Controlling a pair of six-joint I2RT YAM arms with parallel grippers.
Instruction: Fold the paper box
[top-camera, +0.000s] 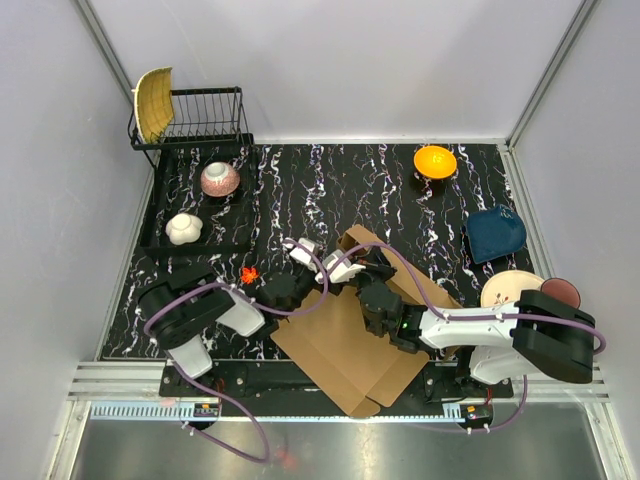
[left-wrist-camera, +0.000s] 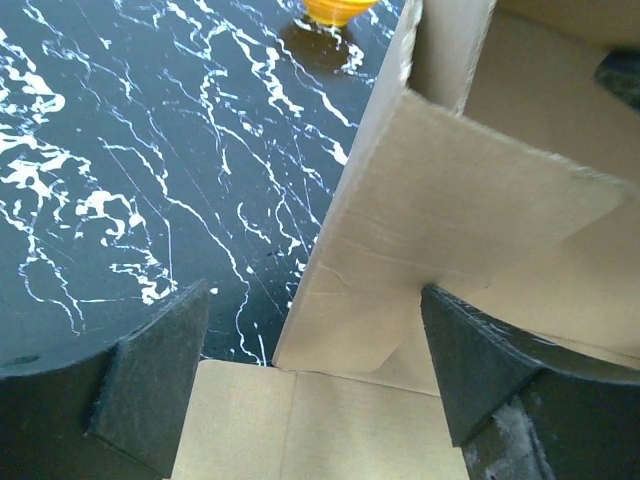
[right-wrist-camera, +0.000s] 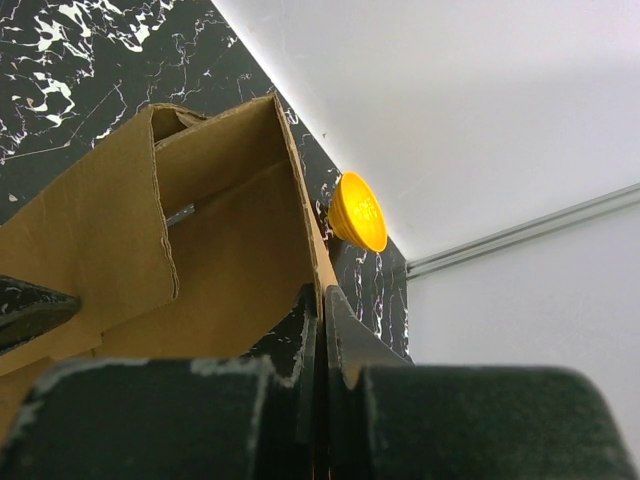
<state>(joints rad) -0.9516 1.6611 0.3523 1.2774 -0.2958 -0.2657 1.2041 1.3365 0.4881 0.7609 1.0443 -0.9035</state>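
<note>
The paper box (top-camera: 340, 340) is a brown cardboard mailer lying partly folded at the table's near middle, with its far side walls raised. My left gripper (top-camera: 345, 268) is open. In the left wrist view it (left-wrist-camera: 312, 300) straddles a raised flap of the box (left-wrist-camera: 450, 200), with the flat base panel below the fingers. My right gripper (top-camera: 372, 290) is shut on the top edge of an upright box wall. In the right wrist view the gripper (right-wrist-camera: 320, 297) pinches that wall (right-wrist-camera: 230, 240) edge-on.
An orange bowl (top-camera: 435, 161) sits at the back right. A blue dish (top-camera: 495, 235), a pale plate (top-camera: 510, 288) and a dark red bowl (top-camera: 562, 291) stand on the right. A black tray (top-camera: 160, 215) with two bowls and a dish rack (top-camera: 200, 115) are on the left.
</note>
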